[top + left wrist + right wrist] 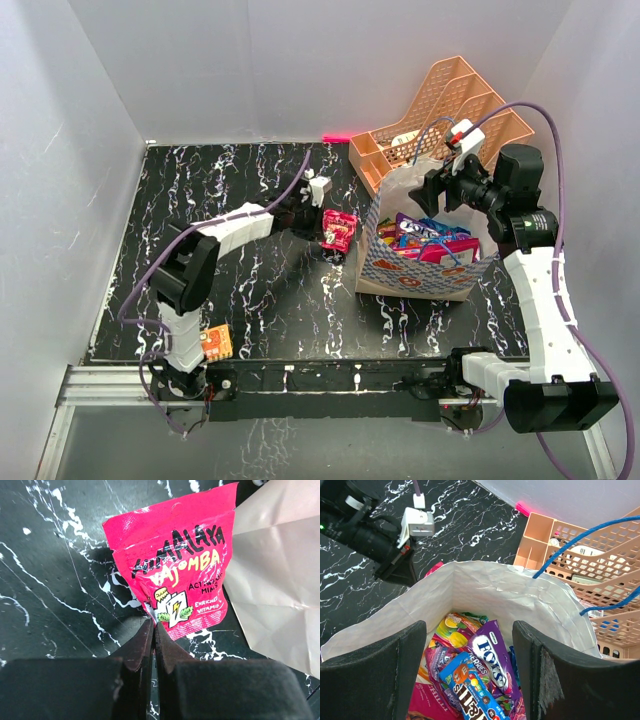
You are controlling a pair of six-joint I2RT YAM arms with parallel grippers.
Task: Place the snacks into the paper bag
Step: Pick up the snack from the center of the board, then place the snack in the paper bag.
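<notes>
The cream paper bag (385,200) with a blue patterned band stands at the right of the table, its mouth open. Several snacks (430,240) lie inside: a purple Fox's packet (492,657), a blue M&M's packet (475,692) and pink and green ones. My left gripper (325,235) is shut on the lower edge of a red-pink snack packet (177,565) just left of the bag's side wall (275,570). My right gripper (432,190) is open and empty above the bag's mouth (470,587). A small orange snack (215,343) lies near the left arm's base.
A peach mesh file organizer (450,110) stands behind the bag, touching it; it also shows in the right wrist view (600,550). The bag's blue cord handles (580,535) cross in front of it. A pink marker (336,137) lies at the table's far edge.
</notes>
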